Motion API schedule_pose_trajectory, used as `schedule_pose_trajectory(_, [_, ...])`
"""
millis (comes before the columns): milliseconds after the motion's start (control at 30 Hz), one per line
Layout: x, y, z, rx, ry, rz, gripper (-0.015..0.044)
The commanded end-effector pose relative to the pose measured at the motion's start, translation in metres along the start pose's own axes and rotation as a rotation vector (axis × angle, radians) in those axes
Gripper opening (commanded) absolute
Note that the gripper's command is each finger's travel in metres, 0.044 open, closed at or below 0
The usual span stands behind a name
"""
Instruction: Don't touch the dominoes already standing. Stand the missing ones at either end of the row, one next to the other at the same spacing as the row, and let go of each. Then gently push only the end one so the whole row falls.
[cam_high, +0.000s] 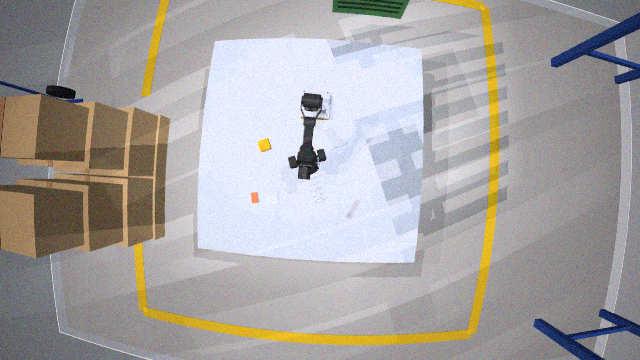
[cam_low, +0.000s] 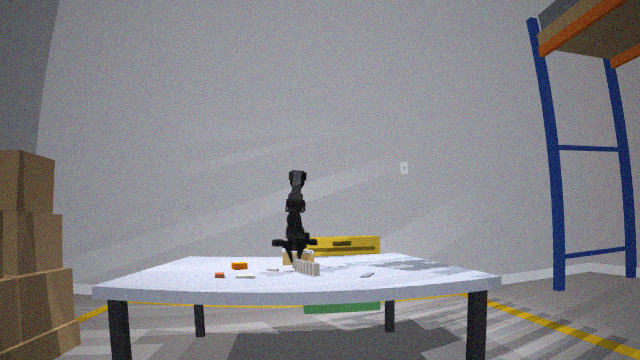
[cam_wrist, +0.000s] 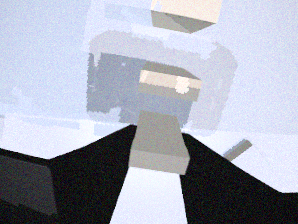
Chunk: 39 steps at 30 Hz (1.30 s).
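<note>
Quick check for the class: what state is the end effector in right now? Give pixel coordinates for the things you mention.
End effector (cam_high: 304, 172) (cam_low: 296, 260) (cam_wrist: 157, 136): closed on a domino (cam_wrist: 158, 137).
</note>
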<state>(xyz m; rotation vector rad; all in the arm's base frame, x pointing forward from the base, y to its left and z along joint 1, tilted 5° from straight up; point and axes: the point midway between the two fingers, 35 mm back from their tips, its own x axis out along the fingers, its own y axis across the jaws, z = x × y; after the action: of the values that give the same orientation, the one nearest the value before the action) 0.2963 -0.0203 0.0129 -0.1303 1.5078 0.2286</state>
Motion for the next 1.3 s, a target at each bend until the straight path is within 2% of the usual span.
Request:
schedule_pose_trajectory(0, [0.005, 0.001, 0.000, 0.003, -0.005, 0.002, 0.0107])
schedule_pose_trajectory(267, [0.005, 0.001, 0.000, 0.003, -0.005, 0.002, 0.0107])
schedule_pose_trajectory(700, [0.005, 0.001, 0.000, 0.003, -0.005, 0.002, 0.0440])
schedule_pose_trajectory(833, [-0.004, 0.000, 0.002, 0.002, -0.005, 0.002, 0.0440])
schedule_pose_trajectory(1000, [-0.085, -0.002, 0.006, 0.000, -0.004, -0.001, 0.0440])
schedule_pose_trajectory(1100, [-0.115, -0.001, 0.002, -0.001, -0.004, -0.001, 0.0440])
schedule_pose_trajectory(1267, [-0.126, 0.000, -0.001, -0.001, -0.003, -0.002, 0.0440])
